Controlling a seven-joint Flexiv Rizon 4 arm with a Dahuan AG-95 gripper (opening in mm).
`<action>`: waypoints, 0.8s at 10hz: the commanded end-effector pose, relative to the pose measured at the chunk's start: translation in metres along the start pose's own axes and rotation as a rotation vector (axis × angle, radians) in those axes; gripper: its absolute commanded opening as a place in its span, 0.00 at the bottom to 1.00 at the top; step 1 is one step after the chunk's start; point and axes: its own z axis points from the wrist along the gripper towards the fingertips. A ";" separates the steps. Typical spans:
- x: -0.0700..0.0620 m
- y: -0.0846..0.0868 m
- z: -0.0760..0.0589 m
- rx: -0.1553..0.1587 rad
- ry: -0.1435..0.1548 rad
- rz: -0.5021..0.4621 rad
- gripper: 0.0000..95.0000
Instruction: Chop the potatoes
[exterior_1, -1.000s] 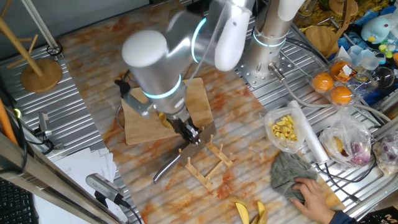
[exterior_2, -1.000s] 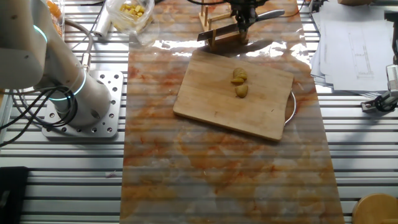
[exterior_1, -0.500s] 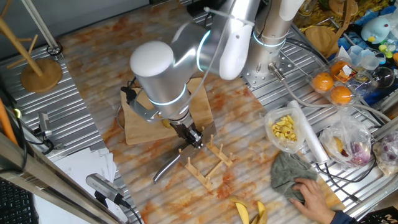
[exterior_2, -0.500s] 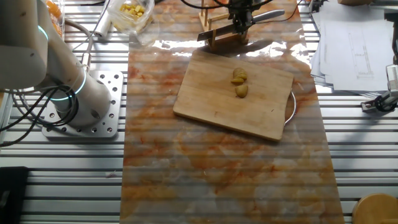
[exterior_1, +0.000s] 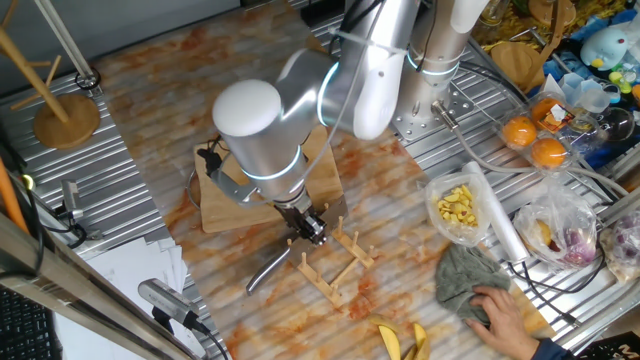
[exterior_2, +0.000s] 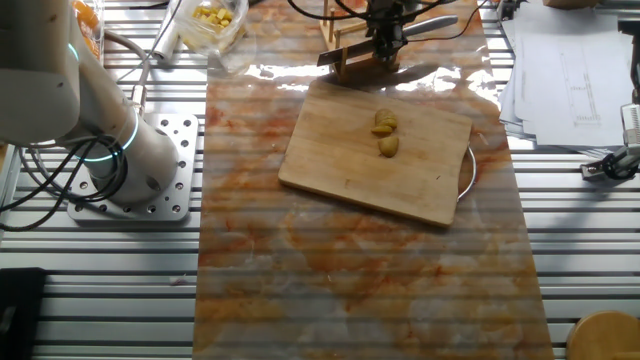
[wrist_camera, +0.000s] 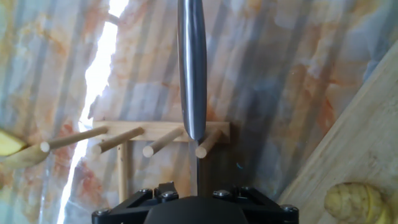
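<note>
Gripper (exterior_1: 313, 228): low over the wooden peg rack (wrist_camera: 158, 138), at the knife (wrist_camera: 191, 68); whether its jaws grip it cannot be told.
Potatoes (exterior_2: 385, 133): frame centre, on the cutting board (exterior_2: 340, 160).

Gripper (exterior_1: 312, 226) fingertips were visible in only the two fixed views — the arm's own body covered them in the hand view. Knife (wrist_camera: 191, 68) blade sat behind the housing; handle end ran off the top edge. Potatoes (exterior_2: 385, 133) were blocked by the arm in one fixed view; the hand view cut one off at the corner. Cutting board (exterior_1: 216, 200) — partly covered by the arm in one fixed view.
</note>
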 end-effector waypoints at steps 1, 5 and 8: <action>0.000 0.000 0.003 0.005 0.003 0.002 0.40; -0.001 -0.001 0.013 0.012 0.006 0.004 0.20; -0.001 -0.001 0.018 0.011 0.005 0.005 0.20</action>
